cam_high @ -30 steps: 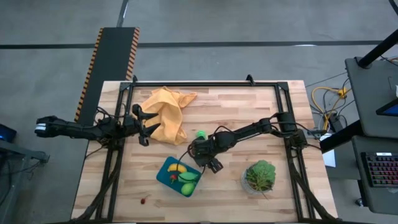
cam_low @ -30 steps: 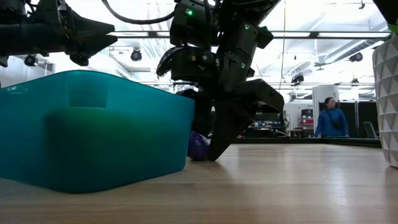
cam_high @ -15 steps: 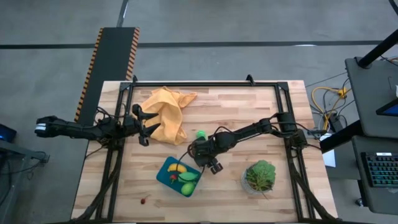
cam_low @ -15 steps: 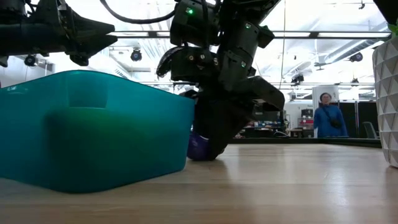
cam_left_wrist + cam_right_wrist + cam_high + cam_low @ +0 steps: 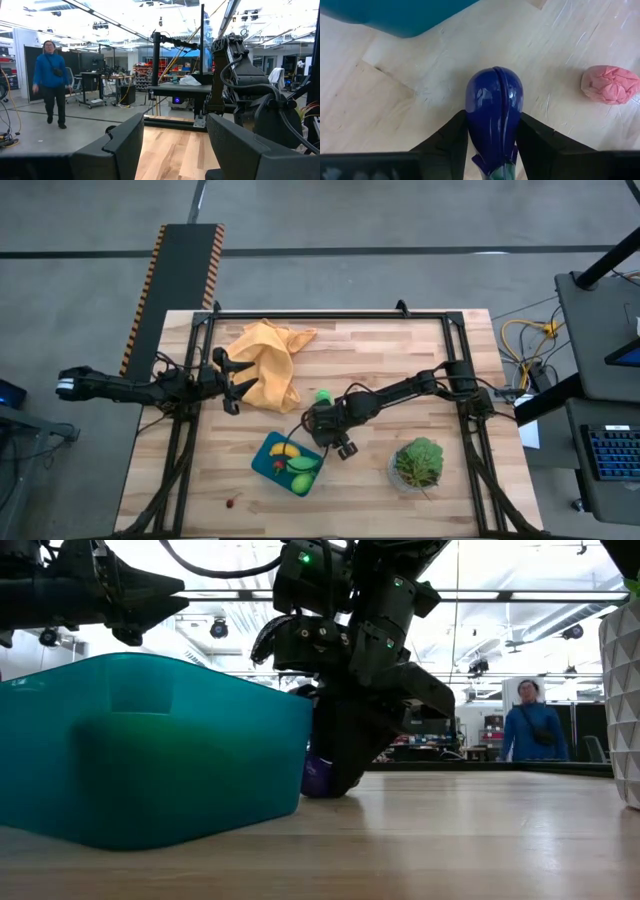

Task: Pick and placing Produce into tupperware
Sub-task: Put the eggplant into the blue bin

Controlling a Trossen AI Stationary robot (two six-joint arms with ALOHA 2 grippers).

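Workshop floor and benches stretch behind the pale wooden worktop (image 5: pixel 380 365), where a person in blue walks in the far background. Seen from above, the teal tupperware (image 5: pixel 266 467) sits toward 6 o'clock of the worktop's middle, already holding a yellow banana (image 5: pixel 284 450), green ovals (image 5: pixel 300 466) and a small red piece. The right hand (image 5: pixel 336 444) is down at the worktop just beside the container's 3 o'clock edge, its fingers (image 5: pixel 451 142) closed in against both sides of the purple eggplant (image 5: pixel 494 107), which appears still to lie on the wood. A crumpled pink piece (image 5: pixel 610 83) lies nearby, and a green ball (image 5: pixel 323 395) sits at 12 o'clock from the hand. A tiny red piece (image 5: pixel 232 501) rests toward the worktop's 7 o'clock corner.

The grasp step looks under way; next would be a lift clear of the rim, a short carry toward 9 o'clock over the tupperware, then release.

The left hand (image 5: pixel 172 145) waits half open and empty, over the worktop's 9 o'clock edge by the orange cloth (image 5: pixel 268 360).
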